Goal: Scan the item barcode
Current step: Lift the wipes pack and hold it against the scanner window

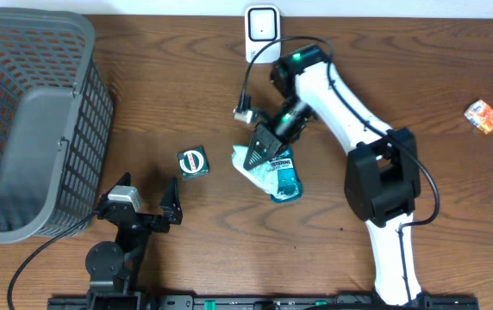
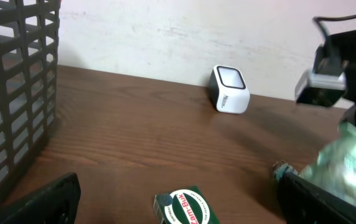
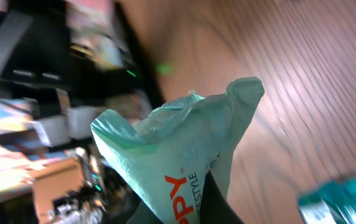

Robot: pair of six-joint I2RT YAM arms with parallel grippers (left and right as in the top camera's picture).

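While the left pincer (image 1: 146, 205) rests spread wide near the front edge of the worktop (image 1: 177, 77), the right pincer (image 1: 255, 157) is pressed together on a pale green pouch (image 3: 178, 143), pinching its lower edge so the crinkled film stands up from the grip; orange lettering shows on its face, but no barcode is visible. Seen from above, the pouch sits mid-worktop, overlapping a teal bottle (image 1: 285, 179) (whether it is lifted clear or touching cannot be told). The scanner (image 1: 262, 30), a small white rounded block with a dark-rimmed window, stands at the far edge, almost straight beyond the pouch and well apart from it; the right arm is plainly the nearer and holds the item, so carrying the pouch away from the robot toward that window looks like the next move. The pouch's long axis is hard to judge in its crumpled state; soft film will probably flop and crease, which could hide the code. A small green box (image 1: 192, 162) lies just left; a grey lattice basket (image 1: 96, 112) fills the left corner.
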